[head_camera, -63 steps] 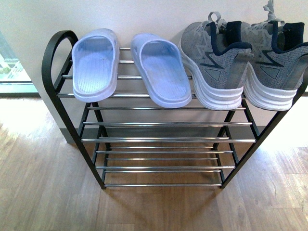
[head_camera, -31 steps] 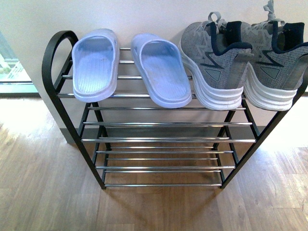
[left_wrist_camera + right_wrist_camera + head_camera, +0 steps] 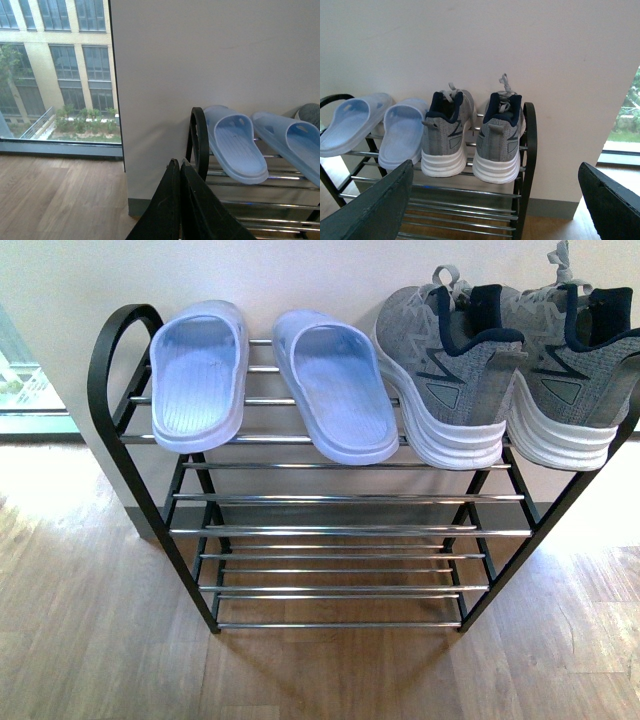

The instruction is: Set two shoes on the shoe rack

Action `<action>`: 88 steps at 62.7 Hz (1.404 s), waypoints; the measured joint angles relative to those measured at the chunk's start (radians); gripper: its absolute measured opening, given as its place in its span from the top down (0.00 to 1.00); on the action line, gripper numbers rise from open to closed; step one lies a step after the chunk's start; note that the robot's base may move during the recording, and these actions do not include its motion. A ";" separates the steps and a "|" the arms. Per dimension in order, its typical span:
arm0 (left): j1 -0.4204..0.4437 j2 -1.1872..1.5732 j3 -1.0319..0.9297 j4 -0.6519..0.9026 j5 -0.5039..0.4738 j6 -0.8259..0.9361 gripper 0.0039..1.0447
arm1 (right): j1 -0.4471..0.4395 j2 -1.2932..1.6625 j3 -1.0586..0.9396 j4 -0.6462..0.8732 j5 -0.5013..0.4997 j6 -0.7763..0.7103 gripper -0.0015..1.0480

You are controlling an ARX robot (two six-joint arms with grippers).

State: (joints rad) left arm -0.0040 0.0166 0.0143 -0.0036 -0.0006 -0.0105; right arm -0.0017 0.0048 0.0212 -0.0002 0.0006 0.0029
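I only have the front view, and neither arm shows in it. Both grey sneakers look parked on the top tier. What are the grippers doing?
Observer: The left gripper is shut, holding nothing, beside the shoe rack's black side arch.
Operator: And the right one?
Observer: The right gripper is open and empty, its fingers spread wide, facing the two shoes.
Operator: Are the sneakers' heels toward me?
Observer: Yes. The right wrist view shows both navy-lined heels facing the camera, soles on the top bars beside the blue slippers.
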 joint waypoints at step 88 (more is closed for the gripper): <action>0.000 -0.001 0.000 0.000 0.000 0.003 0.09 | 0.000 0.000 0.000 0.000 0.000 0.000 0.09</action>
State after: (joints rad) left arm -0.0036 0.0154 0.0139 -0.0036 -0.0002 -0.0078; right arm -0.0017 0.0048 0.0212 -0.0002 0.0006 0.0029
